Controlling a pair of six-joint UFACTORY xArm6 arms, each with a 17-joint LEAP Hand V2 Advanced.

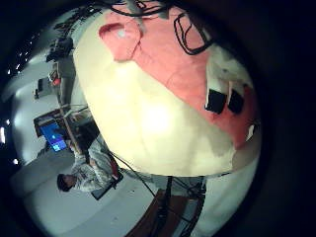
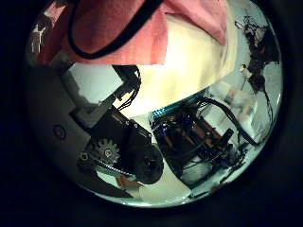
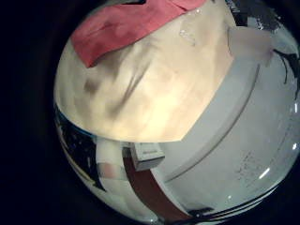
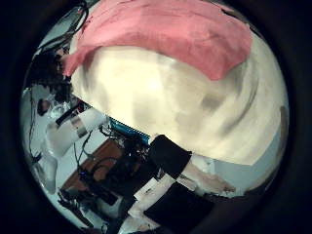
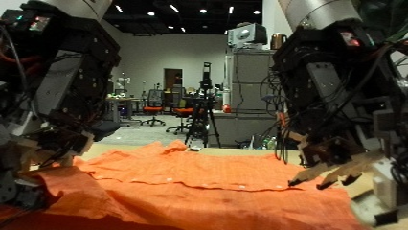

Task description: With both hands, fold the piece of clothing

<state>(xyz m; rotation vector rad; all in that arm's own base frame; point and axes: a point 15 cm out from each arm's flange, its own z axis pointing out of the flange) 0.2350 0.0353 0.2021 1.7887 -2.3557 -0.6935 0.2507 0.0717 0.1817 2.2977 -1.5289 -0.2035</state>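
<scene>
- outside view: orange-red garment (image 5: 192, 187) lies spread flat on the table (image 5: 249, 150); light tabletop shows only as a thin strip past the cloth's far edge; cloth fills the near foreground, with shallow creases across it
- both arms hang down from the top edge; left robot hand (image 5: 32, 144) over the cloth's edge on its side, right robot hand (image 5: 334, 163) over the opposite edge
- right robot hand: fingers (image 5: 334, 176) reach down and forward, only loosely bent, tips just above or at the cloth's edge; can't tell if they touch; nothing held; reads as wide
- left robot hand: lower part dark and close to the camera, sits low at the cloth; can't tell how the fingers stand or whether they hold any fabric
- left little finger side palm view: garment (image 1: 178, 59) lies over one part of the pale round table (image 1: 148, 128); dark finger parts (image 1: 225, 101) sit on the cloth near its edge
- left thumb side palm view: cloth (image 2: 133, 28) very close to the palm; hand's own geared body (image 2: 118, 156) below it
- right palm views: garment (image 4: 166, 34) (image 3: 122, 33) spread on the far part of the table (image 4: 166, 93) (image 3: 150, 89); bare tabletop under the palm
</scene>
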